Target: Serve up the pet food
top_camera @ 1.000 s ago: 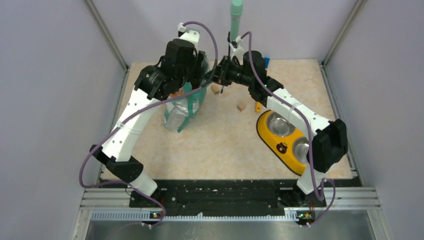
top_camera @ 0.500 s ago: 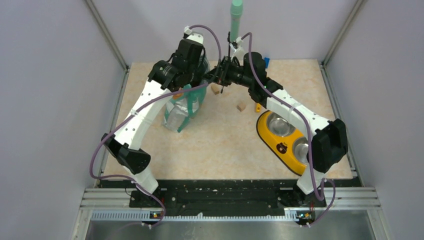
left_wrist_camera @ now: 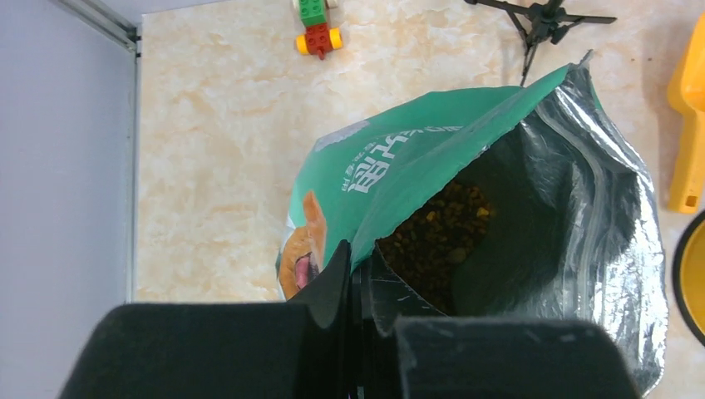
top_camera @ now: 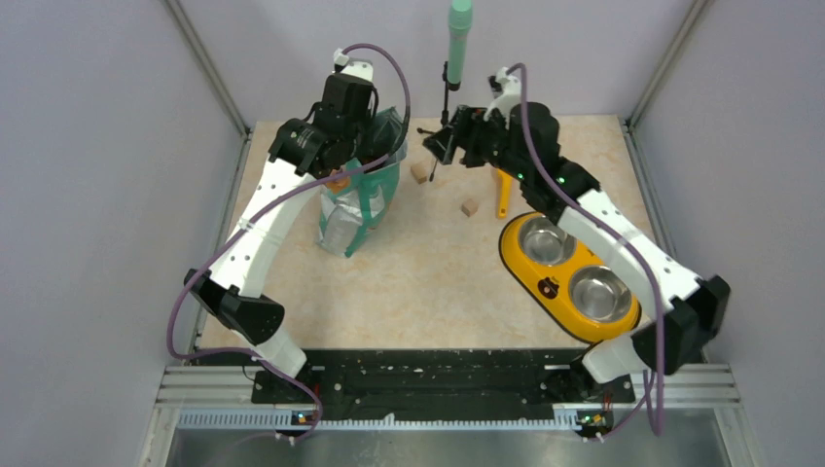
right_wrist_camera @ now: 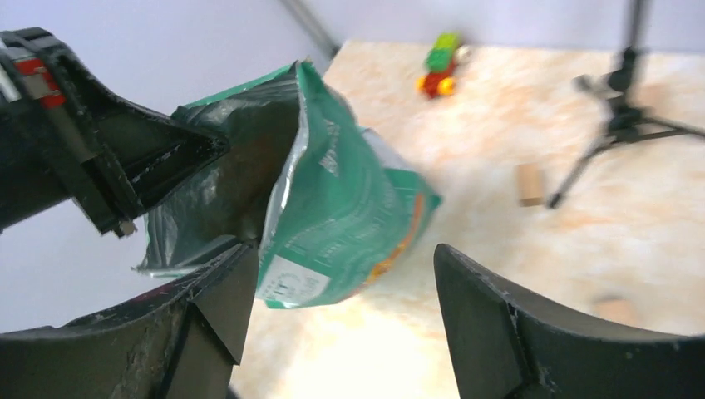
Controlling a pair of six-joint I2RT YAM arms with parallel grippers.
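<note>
Right claw (right_wrist_camera: pixel 342 253) has sprung open and pulled back, fingers wide apart, empty. Left claw (left_wrist_camera: pixel 357 258) is now pinched shut on the rim of the glossy teal-and-white foil pouch (left_wrist_camera: pixel 399 162), which stands open on the beige marbled table (top_camera: pixel 428 263), small brown kibble pellets (left_wrist_camera: pixel 436 237) inside it.

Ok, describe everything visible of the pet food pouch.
The pouch is glossy teal-green with white print and a dog's face, lined in crinkled silver foil. Its top is open, showing brown kibble inside. It stands on the table, far left side, with the left gripper shut on its rim.
</note>
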